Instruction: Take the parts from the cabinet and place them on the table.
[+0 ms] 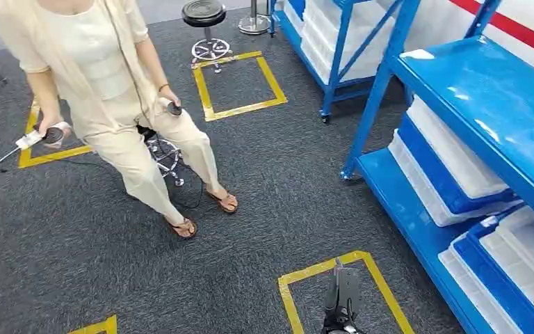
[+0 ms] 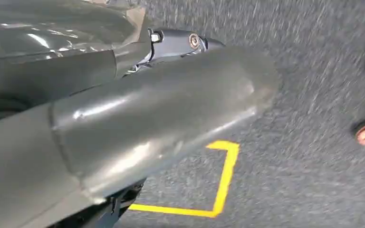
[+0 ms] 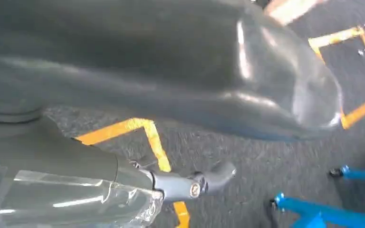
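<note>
Blue steel cabinet (image 1: 473, 104) shelves carry the parts trays (image 1: 452, 149) — white lidded bins in blue frames, stacked on the lower shelves below a bare glossy blue top. Grey carpet (image 1: 76, 243) spreads beside the cabinet, marked with yellow tape squares (image 1: 236, 80). A person (image 1: 111, 83) in cream clothes and sandals sits on a stool on the carpet well away from the cabinet, a controller in each hand. A black stool (image 1: 205, 21) stands beyond. Left hand (image 2: 161, 109) and right hand (image 3: 195, 80) hang over the carpet — how their fingers lie cannot be told.
</note>
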{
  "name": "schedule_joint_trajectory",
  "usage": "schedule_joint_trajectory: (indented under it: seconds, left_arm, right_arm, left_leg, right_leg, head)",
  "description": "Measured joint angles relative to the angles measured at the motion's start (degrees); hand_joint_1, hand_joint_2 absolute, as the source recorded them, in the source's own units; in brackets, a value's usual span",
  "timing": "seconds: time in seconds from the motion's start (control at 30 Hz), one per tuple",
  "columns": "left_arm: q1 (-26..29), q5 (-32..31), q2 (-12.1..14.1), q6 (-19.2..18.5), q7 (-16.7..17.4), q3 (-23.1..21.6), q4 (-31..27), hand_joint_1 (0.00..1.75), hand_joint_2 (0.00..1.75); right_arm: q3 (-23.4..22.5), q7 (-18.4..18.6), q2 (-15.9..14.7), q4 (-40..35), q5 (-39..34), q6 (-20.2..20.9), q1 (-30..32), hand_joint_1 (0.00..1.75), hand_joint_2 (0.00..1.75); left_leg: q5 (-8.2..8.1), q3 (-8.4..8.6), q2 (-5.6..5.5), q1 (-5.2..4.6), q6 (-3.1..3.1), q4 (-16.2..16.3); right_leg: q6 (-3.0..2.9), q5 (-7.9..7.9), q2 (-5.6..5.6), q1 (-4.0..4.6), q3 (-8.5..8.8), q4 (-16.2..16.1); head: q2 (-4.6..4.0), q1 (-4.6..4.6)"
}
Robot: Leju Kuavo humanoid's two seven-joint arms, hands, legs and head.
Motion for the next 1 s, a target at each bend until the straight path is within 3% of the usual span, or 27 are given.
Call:
schedule_joint_trajectory:
  seconds: [0.03,0.07,0.1,0.17,0.2,0.23,0.27,0.3,0.37,0.4,0.43,0.5,0.53,0.57,0.6,0.67,0.7,0.73,0.77,0.8,0.87,0.9,0.93,0.97,1.0]
  left_arm:
    - [0.1,0.0,0.0,0.0,0.0,0.0,0.0,0.00,0.00]
    - [0.2,0.0,0.0,0.0,0.0,0.0,0.0,0.00,0.00]
    - [0.2,0.0,0.0,0.0,0.0,0.0,0.0,0.00,0.00]
    - [0.2,0.0,0.0,0.0,0.0,0.1,0.0,0.00,0.00]
    - [0.2,0.0,0.1,0.0,0.0,0.1,0.0,0.00,0.00]
    - [0.1,-0.2,0.1,0.0,0.0,0.1,0.0,0.00,0.00]
    - [0.0,-0.4,0.1,0.0,0.0,0.1,0.0,0.00,0.00]
    - [0.0,-0.4,0.1,0.0,0.0,0.1,0.0,0.00,0.00]
    - [-0.1,-0.4,0.0,0.0,0.0,0.2,0.0,0.00,0.00]
    - [-0.2,-0.4,0.0,0.0,0.0,0.2,0.0,0.00,0.00]
    - [-0.2,-0.4,-0.1,0.0,0.0,0.2,0.0,0.00,0.00]
    - [0.0,-0.4,-0.1,0.0,0.0,0.2,0.0,0.00,0.00]
    - [0.0,-0.4,-0.1,0.0,0.0,0.2,0.0,0.00,0.00]
    - [0.0,-0.4,-0.1,0.0,0.0,0.2,0.0,0.00,0.00]
    - [0.0,-0.5,-0.1,0.0,0.0,0.2,0.0,0.00,0.00]
    - [-0.1,-0.5,-0.2,0.0,0.0,0.2,0.0,0.00,0.00]
    - [-0.1,-0.5,-0.2,0.0,0.0,0.2,0.0,0.00,0.00]
    - [-0.2,-0.5,-0.2,0.0,0.1,0.2,0.0,0.00,0.00]
    - [-0.2,-0.5,-0.2,0.0,0.1,0.2,0.0,0.00,0.00]
    - [-0.2,-0.5,-0.1,0.1,0.1,0.2,0.0,0.00,0.00]
    - [-0.6,-0.5,-0.3,0.1,0.2,0.2,0.0,0.00,0.00]
    - [-0.8,-0.5,-0.3,0.1,0.3,0.2,0.0,0.00,0.00]
    - [-0.9,-0.5,-0.3,0.1,0.4,0.2,0.0,0.00,0.00]
    - [-0.9,-0.6,-0.3,0.0,0.5,0.1,0.0,0.00,0.00]
    - [-0.9,-0.6,-0.3,0.0,0.6,0.1,0.0,0.00,0.00]
  right_arm:
    - [0.0,0.0,0.1,0.1,0.0,0.0,0.1,0.00,0.00]
    - [0.0,0.0,0.0,0.2,0.0,0.1,0.2,0.00,0.00]
    - [0.0,0.0,0.0,0.3,0.0,0.1,0.2,0.00,0.00]
    - [-0.1,0.0,-0.1,0.4,-0.1,0.2,0.1,0.00,0.00]
    - [-0.1,0.0,0.0,0.5,-0.2,0.2,0.1,0.00,0.00]
    - [-0.1,0.0,0.0,0.5,-0.2,0.2,0.0,0.00,0.00]
    - [-0.2,0.0,0.0,0.6,-0.3,0.2,-0.1,0.00,0.00]
    - [-0.2,0.0,0.0,0.6,-0.3,0.2,0.0,0.00,0.00]
    - [-0.2,0.0,-0.1,0.8,-0.3,0.2,0.1,0.00,0.00]
    - [-0.2,0.0,-0.2,0.8,-0.4,0.2,0.1,0.00,0.00]
    - [-0.2,0.0,-0.2,0.9,-0.4,0.2,-0.1,0.00,0.00]
    - [-0.2,0.0,-0.2,0.9,-0.6,0.2,-0.3,0.00,0.00]
    - [-0.2,0.0,-0.2,0.9,-0.9,0.3,-0.2,0.00,0.00]
    - [-0.3,0.0,-0.3,1.0,-1.1,0.3,0.0,0.00,0.00]
    - [-0.3,0.0,-0.3,1.0,-1.2,0.3,0.1,0.00,0.00]
    - [-0.4,0.0,-0.4,1.0,-1.3,0.3,0.1,0.00,0.00]
    - [-0.4,0.0,-0.5,1.0,-1.4,0.3,0.0,0.00,0.00]
    - [-0.4,0.0,-0.4,1.0,-1.4,0.3,-0.2,0.00,0.00]
    - [-0.4,0.0,-0.3,1.0,-1.4,0.3,-0.3,0.00,0.00]
    - [-0.4,0.0,-0.3,1.0,-1.4,0.3,-0.4,0.00,0.00]
    - [-0.4,0.0,-0.5,1.1,-1.5,0.3,-0.2,0.00,0.00]
    - [-0.4,0.0,-0.6,1.1,-1.8,0.3,-0.3,0.00,0.00]
    - [-0.5,0.0,-0.6,1.1,-1.9,0.3,-0.4,0.00,0.00]
    - [-0.7,0.0,-0.7,1.1,-2.2,0.3,-0.5,0.00,0.00]
    - [-0.7,0.0,-0.7,1.1,-2.2,0.4,-0.6,0.00,0.00]
  left_leg:
    - [-1.20,-2.09,-0.23,0.00,0.09,4.0]
    - [-0.81,-3.04,-0.28,0.00,0.25,5.2]
    - [0.97,-2.59,-0.32,0.00,0.47,3.6]
    - [6.48,1.43,-1.07,0.00,0.98,-5.4]
    - [8.67,3.71,-3.27,0.05,1.27,-10.3]
    - [7.93,4.22,-5.32,0.03,1.30,-11.7]
    - [8.15,4.15,-4.25,-0.16,1.34,-11.9]
    - [8.17,4.02,-3.97,-0.46,1.48,-11.8]
    - [8.91,4.36,-2.60,-0.45,2.50,-12.8]
    - [9.38,4.61,-1.84,-0.33,2.88,-13.4]
    - [9.45,4.66,-1.22,-0.46,3.27,-13.6]
    - [9.40,4.55,0.75,-0.64,3.41,-13.6]
    - [9.37,4.44,1.57,-0.67,3.40,-13.6]
    - [9.35,4.41,2.33,-0.67,3.38,-13.6]
    - [9.29,4.41,3.16,-0.66,3.29,-13.6]
    - [9.10,4.58,4.47,-0.61,2.97,-13.5]
    - [8.91,4.77,5.04,-0.61,2.67,-13.4]
    - [8.63,4.86,5.58,-1.09,2.26,-13.3]
    - [8.32,4.96,6.10,-1.16,1.83,-13.2]
    - [8.25,5.28,6.65,-1.18,1.54,-13.2]
    - [8.21,5.71,7.89,-0.77,0.98,-13.4]
    - [7.74,5.58,7.24,-0.31,0.32,-13.1]
    - [6.56,5.25,3.72,-0.12,0.02,-11.6]
    - [4.10,3.74,1.20,-0.02,0.05,-8.1]
    - [1.56,1.55,0.16,-0.04,0.00,-3.3]
  right_leg:
    - [-0.15,0.05,0.97,0.31,-0.02,0.0]
    - [-0.16,0.05,1.93,0.49,-0.01,0.0]
    - [-0.15,0.06,2.86,0.60,0.05,0.1]
    - [-0.13,0.06,4.62,0.63,0.26,0.3]
    - [-0.11,0.06,5.35,0.58,0.24,0.3]
    - [0.11,0.12,5.86,0.97,-0.06,0.6]
    - [0.39,0.30,6.30,0.90,-0.43,0.5]
    - [0.84,0.42,6.72,0.72,-0.69,0.3]
    - [1.76,0.81,7.64,0.79,-1.55,0.0]
    - [1.65,0.24,4.73,0.78,-1.60,1.2]
    - [1.40,-1.45,2.05,0.88,-3.08,3.9]
    - [1.16,-5.73,0.62,0.61,-7.95,13.5]
    - [1.39,-6.91,0.50,0.47,-9.82,17.4]
    - [1.89,-6.99,0.41,0.33,-10.42,18.8]
    - [2.58,-6.02,0.23,0.11,-9.32,16.9]
    - [3.85,-2.73,-1.11,-0.28,-4.02,7.4]
    - [4.22,-1.29,-3.37,-0.52,-0.86,2.0]
    - [3.68,-1.04,-5.71,-0.27,0.16,0.2]
    - [3.35,-0.60,-5.35,0.34,0.43,0.0]
    - [2.69,-0.52,-4.44,0.17,0.17,0.2]
    - [2.05,-0.51,-3.08,0.56,-0.25,0.1]
    - [1.32,-0.17,-2.20,-0.51,0.35,-0.2]
    - [1.14,-0.10,-1.60,-0.41,0.33,-0.2]
    - [0.32,0.02,-1.04,-0.39,0.31,-0.2]
    - [0.14,0.01,-0.33,-0.27,0.27,-0.2]
  head:
    - [0.00,0.04]
    - [0.00,0.02]
    - [0.00,0.02]
    - [0.00,0.02]
    - [0.00,0.02]
    - [0.00,0.04]
    - [0.00,0.04]
    - [0.00,0.06]
    - [0.00,0.06]
    - [0.00,0.11]
    - [0.00,0.28]
    - [0.00,0.35]
    - [0.00,0.33]
    - [0.00,0.35]
    - [0.00,0.35]
    - [0.00,0.39]
    - [0.00,0.41]
    - [0.00,0.39]
    - [0.00,0.39]
    - [0.00,0.20]
    - [0.00,0.24]
    - [0.00,0.28]
    - [0.00,0.15]
    - [0.00,0.13]
    - [0.00,0.09]
